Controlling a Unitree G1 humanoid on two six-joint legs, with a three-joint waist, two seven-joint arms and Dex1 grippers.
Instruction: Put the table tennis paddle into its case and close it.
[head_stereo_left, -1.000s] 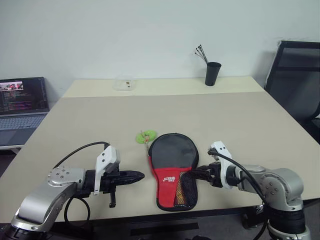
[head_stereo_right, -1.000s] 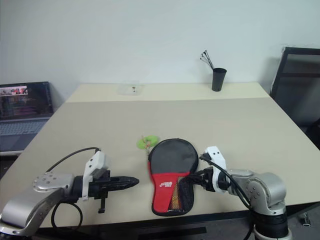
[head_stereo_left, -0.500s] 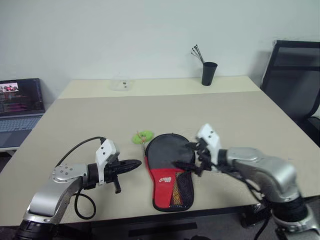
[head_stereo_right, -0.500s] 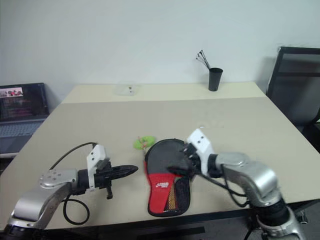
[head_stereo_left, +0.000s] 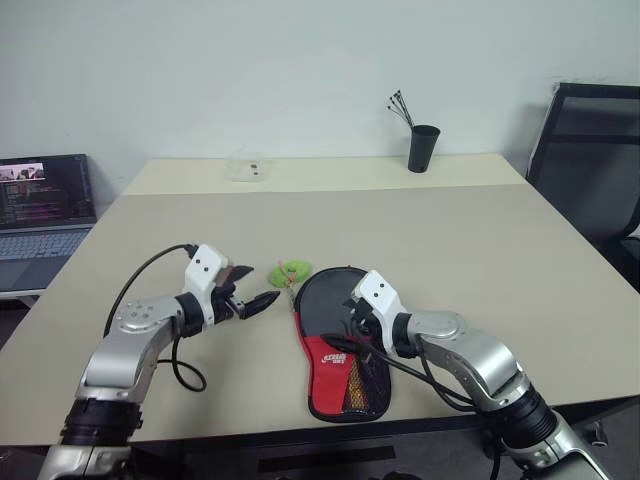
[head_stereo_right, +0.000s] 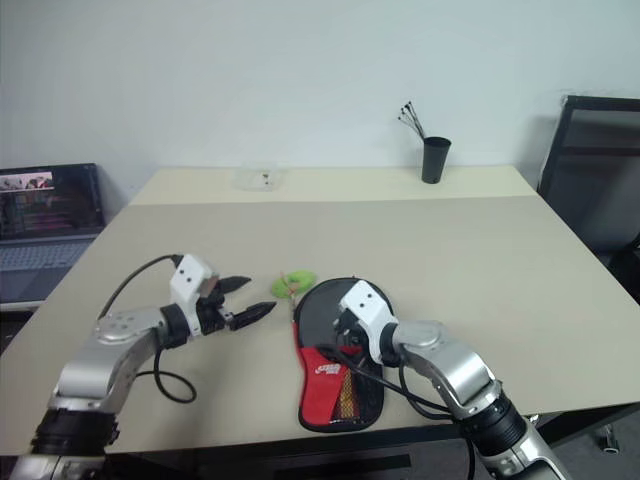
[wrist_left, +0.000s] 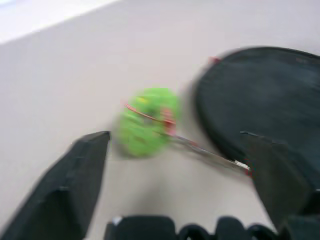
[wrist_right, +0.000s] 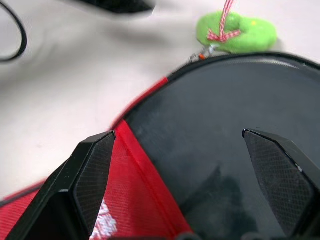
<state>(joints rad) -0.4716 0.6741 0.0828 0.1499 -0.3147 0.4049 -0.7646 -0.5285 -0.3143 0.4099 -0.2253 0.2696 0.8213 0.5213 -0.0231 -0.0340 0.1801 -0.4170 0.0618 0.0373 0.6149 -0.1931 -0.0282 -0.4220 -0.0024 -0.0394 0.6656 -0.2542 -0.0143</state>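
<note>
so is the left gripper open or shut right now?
Open. The left gripper shows its two fingers spread wide, with the green charm between them, untouched.

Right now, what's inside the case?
Through the case's mesh pocket, something tan and reddish shows at the handle end. The black fabric covers the round part, so whether the paddle head lies inside cannot be seen.

Both arms reach inward from the near edge: the left pincer (head_stereo_left: 252, 297) points toward 3 o'clock with fingers spread wide, while the right pincer (head_stereo_left: 352, 322), wrist bent, points toward 10 o'clock, its fingers (wrist_right: 92, 172) also wide apart.
</note>
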